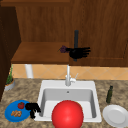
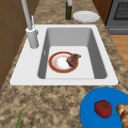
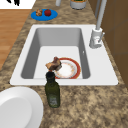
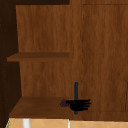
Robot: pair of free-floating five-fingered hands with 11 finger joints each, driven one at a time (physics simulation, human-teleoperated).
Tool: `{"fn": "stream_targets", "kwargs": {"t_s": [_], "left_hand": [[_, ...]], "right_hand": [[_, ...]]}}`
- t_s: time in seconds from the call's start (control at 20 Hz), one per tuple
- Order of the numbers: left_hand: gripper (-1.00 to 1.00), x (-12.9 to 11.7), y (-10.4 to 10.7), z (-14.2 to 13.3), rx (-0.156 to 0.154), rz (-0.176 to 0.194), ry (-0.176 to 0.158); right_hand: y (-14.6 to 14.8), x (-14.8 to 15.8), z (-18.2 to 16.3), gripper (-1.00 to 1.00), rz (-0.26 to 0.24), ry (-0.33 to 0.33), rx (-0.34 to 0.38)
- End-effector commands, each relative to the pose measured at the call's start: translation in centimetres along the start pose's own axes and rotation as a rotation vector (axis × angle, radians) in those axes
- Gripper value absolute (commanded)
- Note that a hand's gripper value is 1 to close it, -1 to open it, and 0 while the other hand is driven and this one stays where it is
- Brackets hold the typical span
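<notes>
The right hand (image 1: 79,52) hung in front of the wall cabinet (image 1: 100,30), level with the dark vertical door handle (image 1: 76,37), its fingers extended and slightly spread toward the picture's right. A small purple object (image 1: 63,49) sat at the wrist side of that hand, just above the edge of the open shelf (image 1: 40,53); whether the hand touched it could not be determined. In the upper view the same hand (image 4: 80,105) lay across the lower end of the handle (image 4: 76,91).

The handle appeared to be a rigid, slim bar, probably smooth; a wrap of the fingers round its middle was judged the soundest hold, since a flat hand would likely slip along it.

The left hand (image 1: 32,108) rested low at the sink's left edge, fingers curled downward and holding nothing visible, touching or just beside the blue plate (image 1: 12,113).

Containers and contents:
- Blue plate: a tomato (image 2: 103,108) and browned bread pieces (image 2: 123,112).
- Sink basin (image 2: 93,50): a red-rimmed plate (image 2: 58,63) carrying a brown food piece (image 2: 73,59) on its rim.
- Counter, right of the sink: a white plate (image 3: 17,107), with a dark green bottle (image 3: 52,91) just beside it.
- A red ball-like shape (image 1: 67,114) stood in the foreground of the front view.
</notes>
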Motion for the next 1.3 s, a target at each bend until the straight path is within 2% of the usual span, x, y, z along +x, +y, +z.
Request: {"fn": "stream_targets", "kwargs": {"t_s": [0.0,0.05,0.1,0.15,0.2,0.25,0.4,0.7,0.8,0.9,1.0,1.1,1.25], "left_hand": [[0.0,0.0,0.0,0.0,0.0,0.0,0.0],[0.0,0.0,0.0,0.0,0.0,0.0,0.0],[0.0,0.0,0.0,0.0,0.0,0.0,0.0],[0.0,0.0,0.0,0.0,0.0,0.0,0.0],[0.0,0.0,0.0,0.0,0.0,0.0,0.0],[0.0,0.0,0.0,0.0,0.0,0.0,0.0],[0.0,0.0,0.0,0.0,0.0,0.0,0.0],[0.0,0.0,0.0,0.0,0.0,0.0,0.0],[0.0,0.0,0.0,0.0,0.0,0.0,0.0],[0.0,0.0,0.0,0.0,0.0,0.0,0.0],[0.0,0.0,0.0,0.0,0.0,0.0,0.0],[0.0,0.0,0.0,0.0,0.0,0.0,0.0],[0.0,0.0,0.0,0.0,0.0,0.0,0.0]], "right_hand": [[3.1,-1.6,-1.9,-1.0,-0.005,-0.003,0.001],[3.1,-1.9,-1.9,-1.0,-0.026,-0.014,0.003],[3.2,-2.2,-1.9,1.0,-0.044,-0.025,0.009],[3.2,-2.6,-1.7,1.0,-0.062,-0.043,-0.017],[3.3,-2.6,-1.6,1.0,-0.103,-0.047,-0.052],[2.6,-2.4,-1.7,1.0,-0.127,-0.02,-0.069],[1.3,-2.3,-0.6,1.0,-0.157,-0.001,-0.129],[-0.5,-1.7,0.1,1.0,-0.178,0.023,-0.192],[-1.3,-2.5,0.5,1.0,-0.156,0.011,-0.206],[-2.4,-3.9,1.8,1.0,-0.18,-0.033,-0.228],[-2.8,-4.7,1.4,1.0,-0.193,-0.057,-0.226],[-3.7,-3.9,0.2,1.0,-0.196,-0.066,-0.178],[-4.4,-4.3,0.8,1.0,-0.171,-0.053,-0.177]]}}
